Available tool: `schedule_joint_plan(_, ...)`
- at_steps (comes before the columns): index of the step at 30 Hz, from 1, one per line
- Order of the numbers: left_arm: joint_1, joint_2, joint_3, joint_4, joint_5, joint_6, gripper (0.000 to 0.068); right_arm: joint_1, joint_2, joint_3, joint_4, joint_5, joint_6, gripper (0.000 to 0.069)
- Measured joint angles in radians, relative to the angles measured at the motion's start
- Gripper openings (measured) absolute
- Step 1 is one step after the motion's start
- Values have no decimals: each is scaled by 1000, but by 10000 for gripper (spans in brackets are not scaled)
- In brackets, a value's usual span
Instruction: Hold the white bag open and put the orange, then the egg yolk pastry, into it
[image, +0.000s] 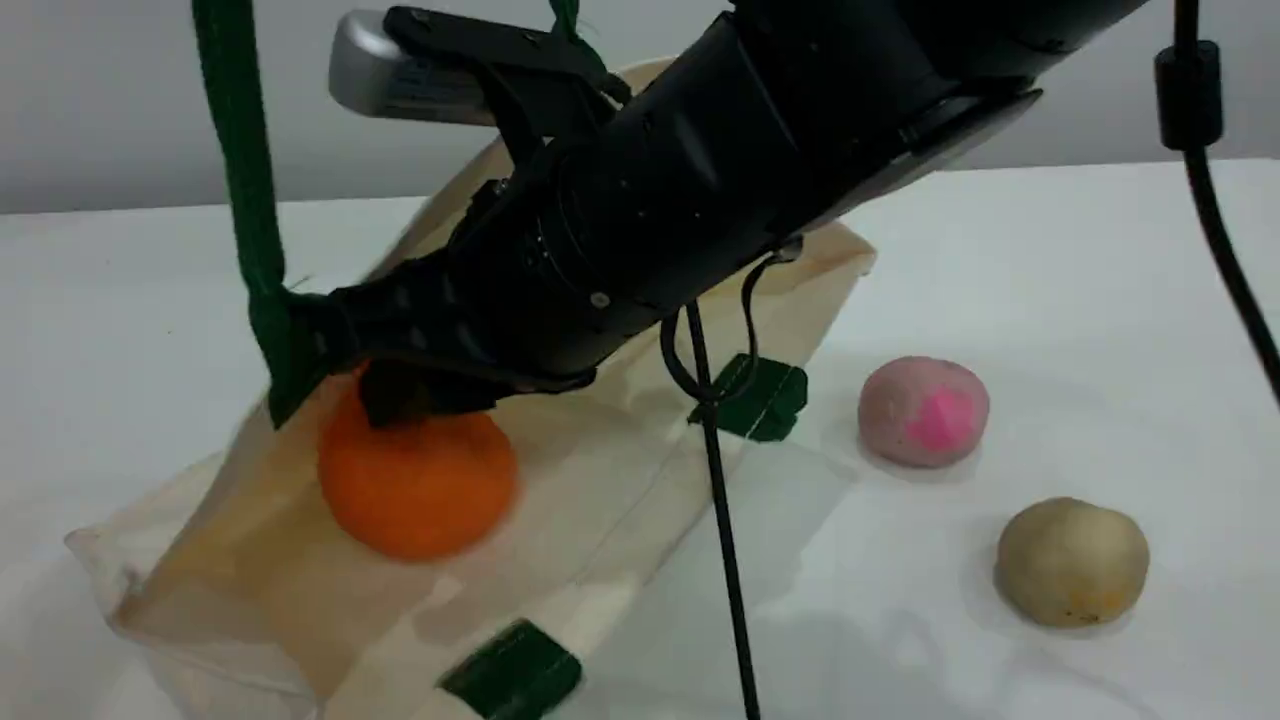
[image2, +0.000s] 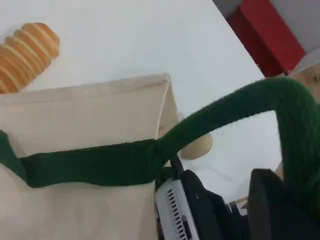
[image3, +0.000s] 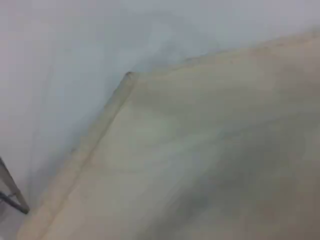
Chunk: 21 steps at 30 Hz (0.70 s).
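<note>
The white bag (image: 600, 480) lies on the table with its mouth lifted by a green handle (image: 240, 160) that runs up out of the scene view. In the left wrist view the handle (image2: 225, 112) loops over towards my left gripper, whose fingers do not show. The orange (image: 415, 485) sits inside the bag's mouth, blurred. My right gripper (image: 405, 395) reaches into the bag and touches the orange's top; how its jaws stand is hidden. The egg yolk pastry (image: 1072, 562) rests on the table at the right. The right wrist view shows mostly bag canvas (image3: 200, 165).
A pinkish ball with a pink spot (image: 922, 412) lies behind the pastry. A black cable (image: 722, 520) hangs from the right arm across the bag. A striped bread roll (image2: 25, 55) lies beyond the bag, and a red box (image2: 265, 35) stands past the table edge.
</note>
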Motion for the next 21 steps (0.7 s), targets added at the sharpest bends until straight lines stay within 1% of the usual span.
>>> schedule_joint_plan(4,0,0,0,4,1,4,64,0,-6,0,0,1,-2,442)
schedule_joint_plan(5,0,0,0,4,1,4,64,0,-13,0,0,-3,-3,469)
schedule_joint_plan(7,0,0,0,4,0,4,64,0,-29,1,0,-22,-3,498)
schedule_joint_plan(11,0,0,0,5,1,4,64,0,-78,43,-32,-89,0,513)
schedule_joint_plan(14,0,0,0,10,1,4,64,-6,-135,98,-46,-154,0,514)
schedule_joint_plan(17,0,0,0,10,2,4,64,-32,-203,170,-41,-213,2,514)
schedule_joint_plan(21,0,0,0,9,2,4,64,-79,-285,271,-41,-214,10,514)
